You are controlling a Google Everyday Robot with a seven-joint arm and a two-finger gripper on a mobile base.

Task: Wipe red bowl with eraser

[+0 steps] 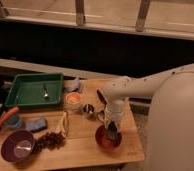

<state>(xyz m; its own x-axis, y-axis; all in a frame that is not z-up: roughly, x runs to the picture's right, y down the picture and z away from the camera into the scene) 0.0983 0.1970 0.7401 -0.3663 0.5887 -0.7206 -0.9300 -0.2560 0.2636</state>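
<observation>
The gripper [111, 131] hangs over the red bowl [108, 139] near the tabletop's [82, 147] front-right corner; finger state unclear; pressing could shove the bowl off.

the gripper [111, 131] reaches down over the red bowl [108, 139] near the front right of the wooden bench [85, 145]. a green tray [34, 90] sits at back left, a purple bowl [17, 146] at front left, a small orange-filled cup [73, 101] just right of the tray.
</observation>
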